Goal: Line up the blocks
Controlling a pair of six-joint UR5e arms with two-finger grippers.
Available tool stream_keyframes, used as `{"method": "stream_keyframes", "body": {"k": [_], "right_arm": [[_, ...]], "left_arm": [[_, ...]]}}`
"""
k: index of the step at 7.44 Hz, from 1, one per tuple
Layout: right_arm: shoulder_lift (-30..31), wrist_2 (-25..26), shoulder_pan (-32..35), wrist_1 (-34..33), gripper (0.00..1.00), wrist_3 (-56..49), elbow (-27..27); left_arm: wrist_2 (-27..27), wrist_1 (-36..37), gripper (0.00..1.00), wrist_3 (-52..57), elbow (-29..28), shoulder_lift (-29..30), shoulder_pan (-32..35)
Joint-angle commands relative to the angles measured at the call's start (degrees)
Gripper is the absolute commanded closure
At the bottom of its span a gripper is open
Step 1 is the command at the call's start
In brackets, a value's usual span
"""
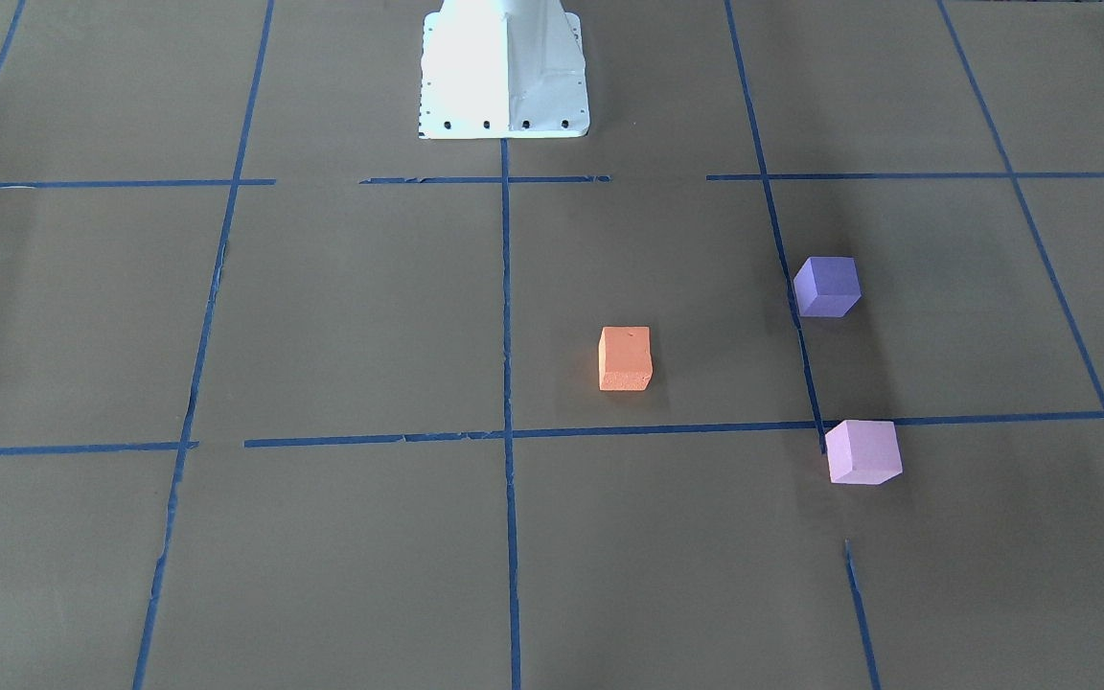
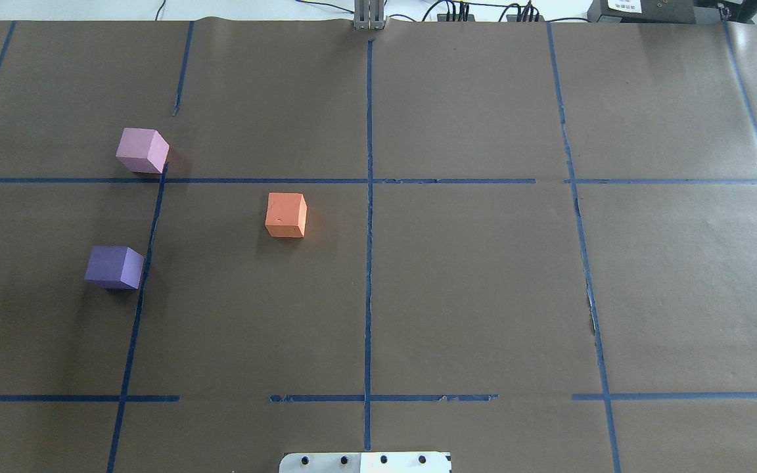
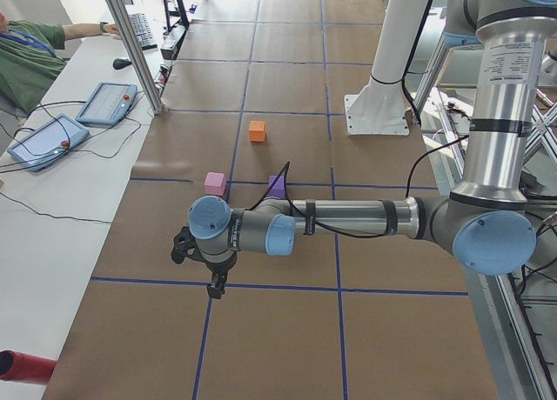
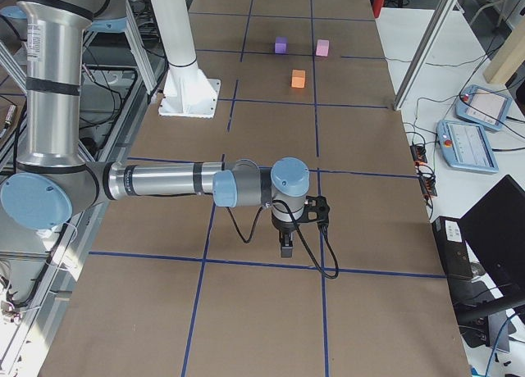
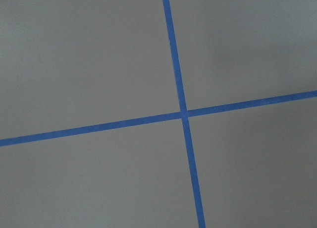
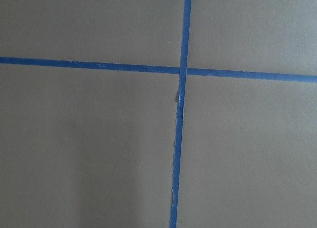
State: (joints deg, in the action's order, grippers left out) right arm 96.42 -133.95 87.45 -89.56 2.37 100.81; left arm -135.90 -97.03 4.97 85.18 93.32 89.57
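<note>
Your matte foam orange cube [image 2: 285, 215], violet cube [image 2: 114, 267] and pink cube [image 2: 142, 150] lie well apart from the left fingers [image 3: 213, 288] and right fingers [image 4: 285, 247]; their opening I cannot tell.

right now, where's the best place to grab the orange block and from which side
Take the orange block across two opposite side faces, coming straight down from above. It is a cube lying flat with bare paper on every side, so either pair of faces should probably work.

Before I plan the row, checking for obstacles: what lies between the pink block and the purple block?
Overhead, only blue tape crosses bare paper between the pink block and purple block; the orange block sits aside.
</note>
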Motion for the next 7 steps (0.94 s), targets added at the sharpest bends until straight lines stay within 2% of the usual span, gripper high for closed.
{"method": "stream_keyframes", "body": {"k": [1, 3, 5, 7], "right_arm": [[0.0, 0.0, 0.0, 0.0, 0.00, 0.0, 0.0], [0.0, 0.0, 0.0, 0.0, 0.00, 0.0, 0.0], [0.0, 0.0, 0.0, 0.0, 0.00, 0.0, 0.0], [0.0, 0.0, 0.0, 0.0, 0.00, 0.0, 0.0]], "left_arm": [[0.4, 0.0, 0.00, -0.1, 0.7, 0.9, -0.1], [0.3, -0.1, 0.00, -0.1, 0.5, 1.2, -1.5], [0.0, 0.0, 0.00, -0.6, 3.1, 5.3, -3.9], [-0.1, -2.7, 0.00, -12.7, 9.3, 7.3, -10.0]]}}
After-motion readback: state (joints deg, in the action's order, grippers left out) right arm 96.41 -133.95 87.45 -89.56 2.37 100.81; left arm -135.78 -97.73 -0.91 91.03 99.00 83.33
